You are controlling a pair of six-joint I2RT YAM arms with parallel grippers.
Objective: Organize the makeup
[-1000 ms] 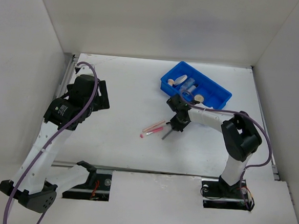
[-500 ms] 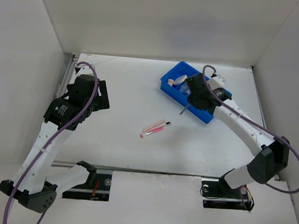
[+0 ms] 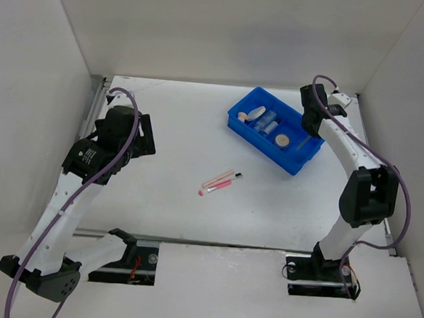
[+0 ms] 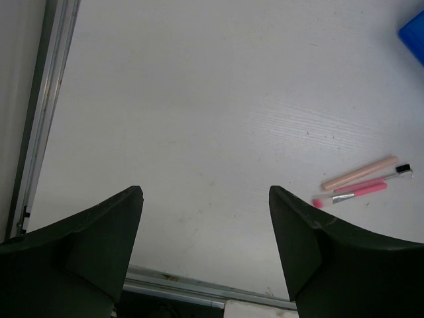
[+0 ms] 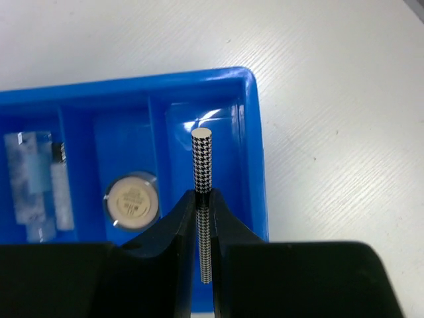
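My right gripper (image 5: 203, 199) is shut on a thin pencil (image 5: 202, 165) with a black-and-white check pattern, held above the right end compartment of the blue bin (image 5: 255, 132). The neighbouring compartment holds a round beige-centred compact (image 5: 132, 200), and two clear vials (image 5: 40, 175) lie further left. From above, the right gripper (image 3: 306, 129) hangs over the bin's right end (image 3: 311, 148), and a beige puff (image 3: 242, 116) sits at the left end. A pink stick (image 3: 221, 186) and a beige stick (image 3: 218, 178) lie mid-table. My left gripper (image 4: 205, 199) is open, with nothing in it, well left of them.
White walls close in the table on three sides. A metal rail (image 4: 46, 99) runs along the left edge, close to the left gripper. The bin stands at the back right, at an angle to the table edges.
The right arm has lifted the pencil from beside the sticks mid-table and carried it back and right, over the bin's right end. The left arm has not moved.
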